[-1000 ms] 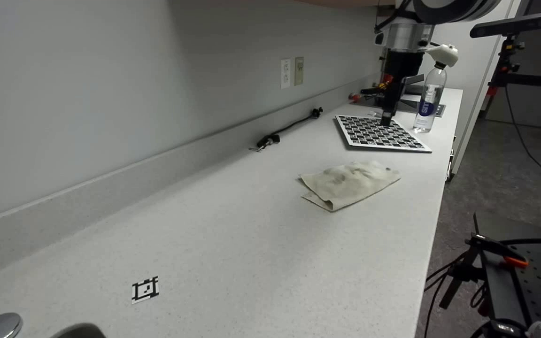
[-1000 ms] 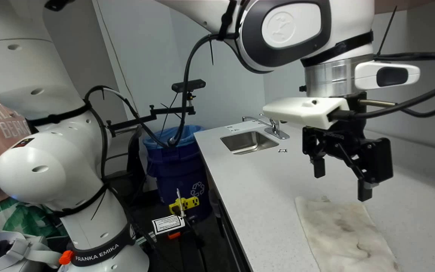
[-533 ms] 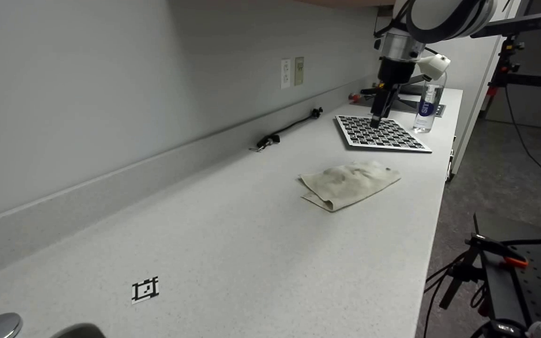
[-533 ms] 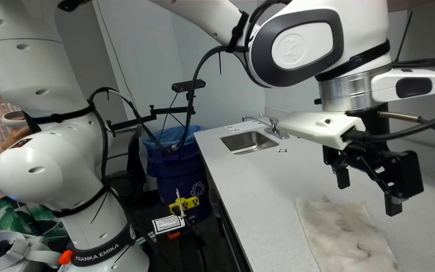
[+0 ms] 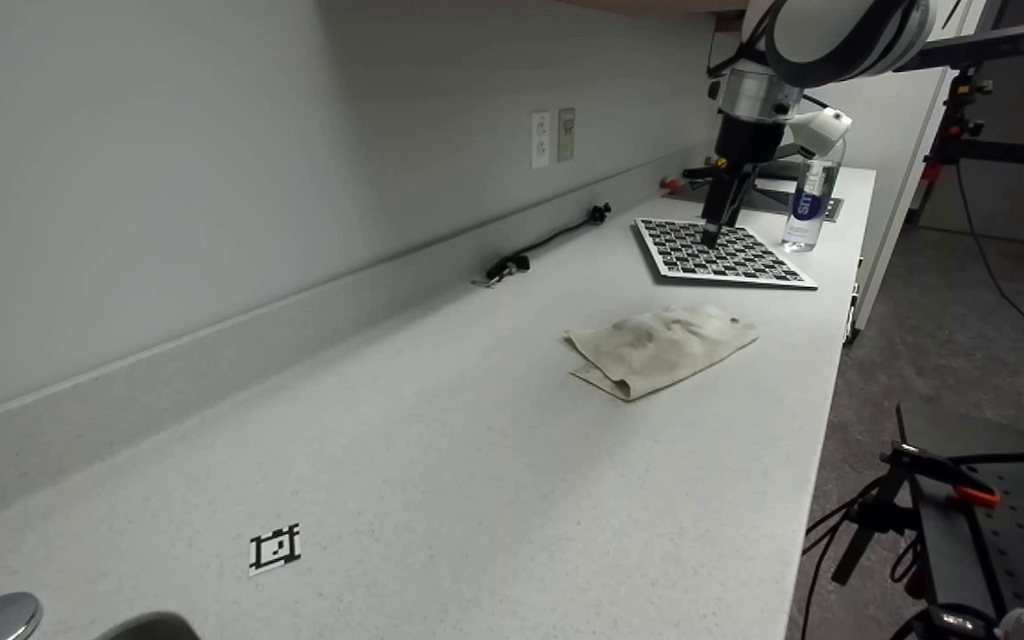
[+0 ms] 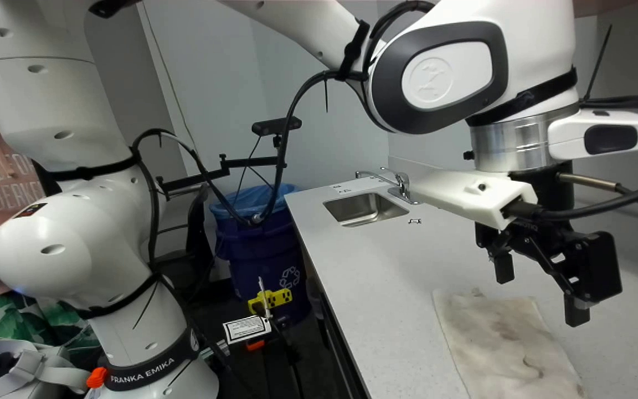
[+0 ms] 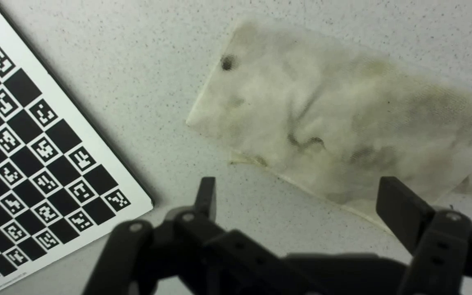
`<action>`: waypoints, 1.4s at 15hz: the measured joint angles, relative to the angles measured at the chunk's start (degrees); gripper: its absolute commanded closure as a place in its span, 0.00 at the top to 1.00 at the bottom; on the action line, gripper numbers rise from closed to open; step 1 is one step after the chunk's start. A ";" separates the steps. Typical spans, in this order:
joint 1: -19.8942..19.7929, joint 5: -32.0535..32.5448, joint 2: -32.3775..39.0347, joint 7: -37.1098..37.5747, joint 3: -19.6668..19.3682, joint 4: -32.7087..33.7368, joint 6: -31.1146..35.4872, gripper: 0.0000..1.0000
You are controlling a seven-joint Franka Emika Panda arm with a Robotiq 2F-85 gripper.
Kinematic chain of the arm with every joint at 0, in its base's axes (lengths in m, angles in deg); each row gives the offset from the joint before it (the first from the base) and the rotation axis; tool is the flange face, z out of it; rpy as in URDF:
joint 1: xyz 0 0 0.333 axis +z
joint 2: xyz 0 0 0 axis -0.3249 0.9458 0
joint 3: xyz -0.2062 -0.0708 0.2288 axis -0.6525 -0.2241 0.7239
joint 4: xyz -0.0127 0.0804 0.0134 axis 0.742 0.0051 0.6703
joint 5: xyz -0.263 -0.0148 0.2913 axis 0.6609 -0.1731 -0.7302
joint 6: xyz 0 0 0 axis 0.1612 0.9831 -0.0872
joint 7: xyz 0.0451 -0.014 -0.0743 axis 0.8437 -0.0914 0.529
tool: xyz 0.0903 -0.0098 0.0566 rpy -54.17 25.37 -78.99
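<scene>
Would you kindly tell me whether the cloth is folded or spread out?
Folded: in an exterior view, the cloth has a lower layer jutting from under its top one.

gap between cloth [image 7: 342,119] and board [image 7: 45,172], bottle [image 5: 805,209] obstructing beside board

In an exterior view, a grey wall [image 5: 165,178], its right part shadowed, fills the upper left; a pale countertop [image 5: 476,471] stretches below, dark floor [image 5: 921,320] at right. A steel sink [image 6: 366,208] sits mid-frame in an exterior view.
</scene>
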 measured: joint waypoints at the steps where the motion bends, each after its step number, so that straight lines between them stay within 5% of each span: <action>1: -0.49 -0.88 1.31 -0.14 -0.01 0.42 0.07 1.00; 21: -9.39 -9.24 21.20 -0.94 4.01 11.10 1.08 1.00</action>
